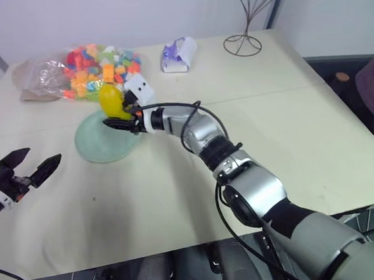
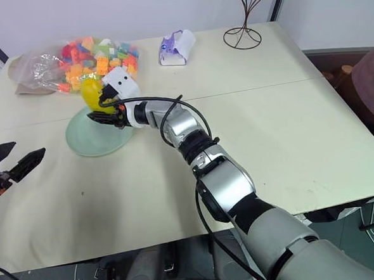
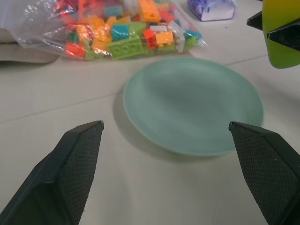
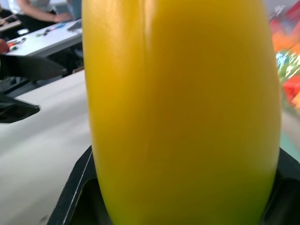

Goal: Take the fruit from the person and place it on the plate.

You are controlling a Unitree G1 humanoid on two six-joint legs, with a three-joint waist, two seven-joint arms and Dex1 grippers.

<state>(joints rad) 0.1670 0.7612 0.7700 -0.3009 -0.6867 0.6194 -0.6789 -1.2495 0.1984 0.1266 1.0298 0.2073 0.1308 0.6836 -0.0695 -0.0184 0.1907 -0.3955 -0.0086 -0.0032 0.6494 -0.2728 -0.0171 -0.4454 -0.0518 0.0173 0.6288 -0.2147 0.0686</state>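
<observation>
The yellow fruit [image 1: 110,101] with a green lower end stands upright in my right gripper [image 1: 118,116], which is shut on it and hovers over the far part of the pale mint-green plate [image 1: 97,145]. Close up, the fruit [image 4: 180,112] sits between the black fingers. From the left wrist, the plate [image 3: 192,105] lies ahead and the fruit [image 3: 281,35] hangs above its edge. My left gripper [image 1: 31,168] is open with nothing in it, well above the table to the left of the plate. A person's maroon garment [image 1: 371,84] shows at the right edge.
A clear bag of coloured toy blocks [image 1: 84,67] lies just behind the plate. A small white and purple packet [image 1: 177,55] and a wire stand [image 1: 244,41] are at the back of the cream table [image 1: 287,121]. The table's near edge runs below my arms.
</observation>
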